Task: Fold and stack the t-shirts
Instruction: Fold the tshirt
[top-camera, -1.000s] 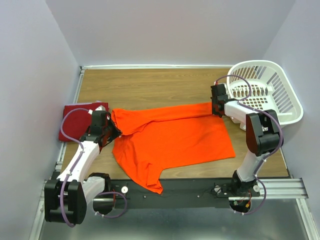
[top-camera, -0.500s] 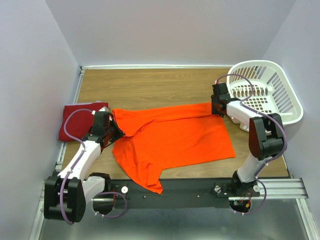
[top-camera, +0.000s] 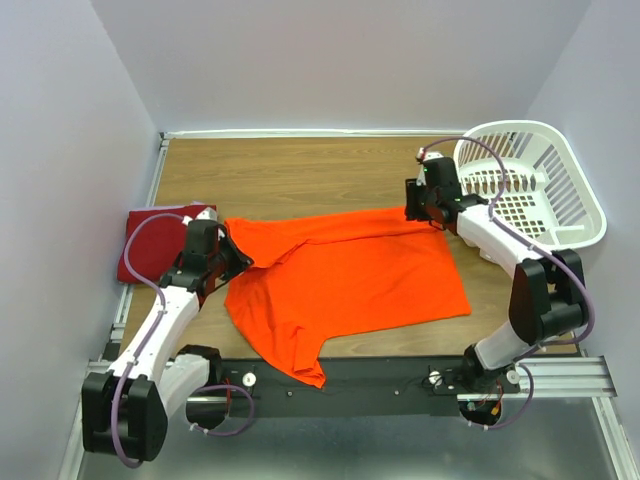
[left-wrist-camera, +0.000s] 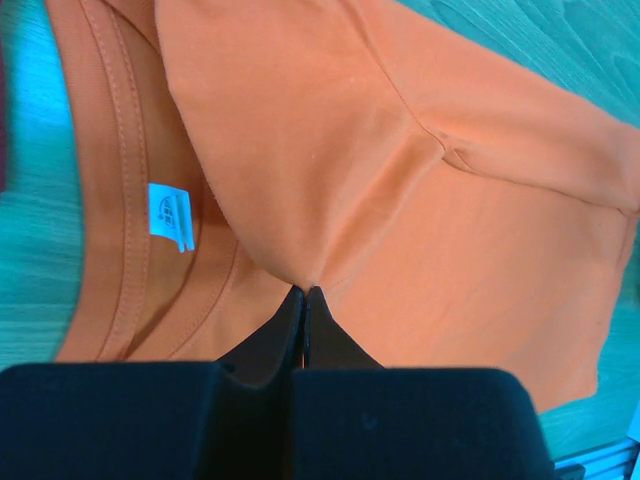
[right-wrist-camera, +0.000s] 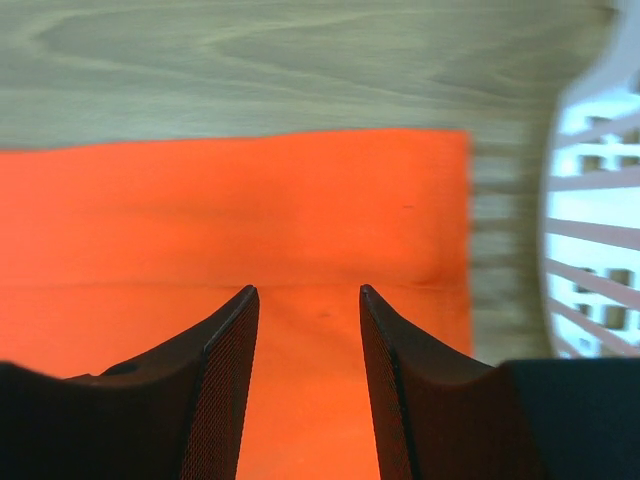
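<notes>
The bright orange-red t-shirt (top-camera: 345, 280) lies spread across the middle of the table, its far edge folded over toward me. My left gripper (top-camera: 232, 260) is shut on a fold of the shirt near the collar; in the left wrist view (left-wrist-camera: 303, 292) the white neck label (left-wrist-camera: 170, 217) shows beside it. My right gripper (top-camera: 413, 212) is open over the shirt's far right corner; in the right wrist view (right-wrist-camera: 305, 292) orange cloth (right-wrist-camera: 250, 210) lies below the spread jaws. The dark crimson t-shirt (top-camera: 150, 245) lies folded at the left edge.
A white lattice laundry basket (top-camera: 560, 190) stands at the back right; its rim shows in the right wrist view (right-wrist-camera: 600, 200). A metal rail (top-camera: 400, 375) runs along the table's near edge. Walls close in the left, back and right sides.
My right gripper has let go of the shirt's far right corner, opened, and shifted a little back and left. My left gripper has edged slightly right, still holding the cloth.
</notes>
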